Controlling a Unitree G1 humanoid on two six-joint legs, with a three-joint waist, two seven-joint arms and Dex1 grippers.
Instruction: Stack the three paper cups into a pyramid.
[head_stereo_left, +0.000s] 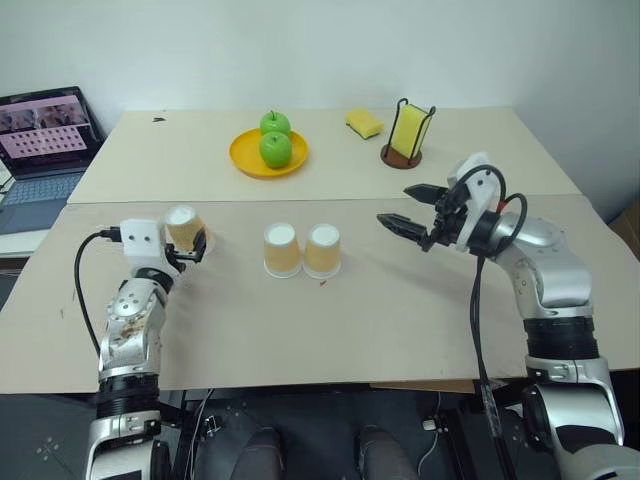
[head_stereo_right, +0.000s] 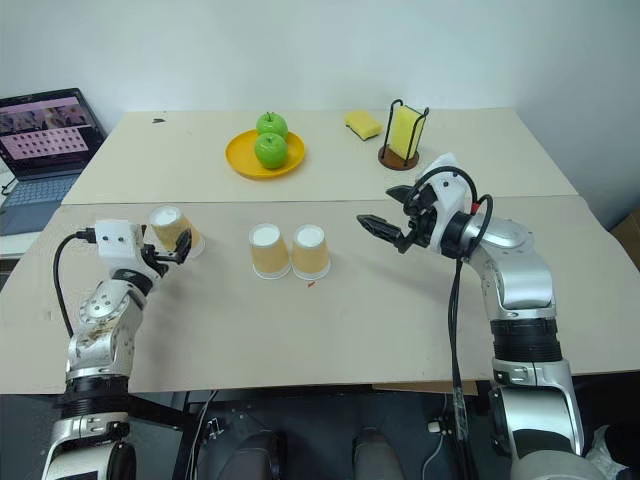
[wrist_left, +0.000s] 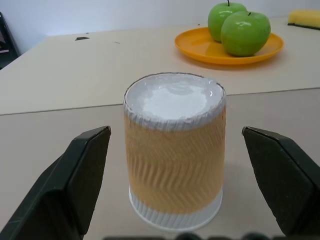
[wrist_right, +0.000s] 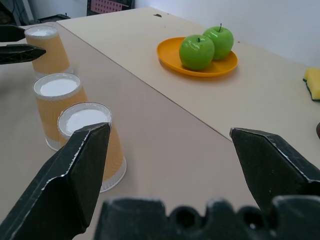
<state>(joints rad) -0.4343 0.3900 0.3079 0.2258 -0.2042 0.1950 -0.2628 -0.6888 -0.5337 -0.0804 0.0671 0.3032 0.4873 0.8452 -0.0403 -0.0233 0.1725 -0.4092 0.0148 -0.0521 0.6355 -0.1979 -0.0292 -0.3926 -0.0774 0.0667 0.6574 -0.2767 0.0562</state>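
Two cups (head_stereo_left: 302, 250) upside down, touching, mid-table. Third cup (wrist_left: 174, 150) between spread left gripper (head_stereo_left: 190, 249) fingers, no contact. Right gripper (head_stereo_left: 408, 210) spread, empty.

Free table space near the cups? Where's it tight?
Bare: front strip of the table between both arms, and the gap from the cup pair to the right gripper. Tight: left gripper straddles the third cup; back holds plate, sponge holder.
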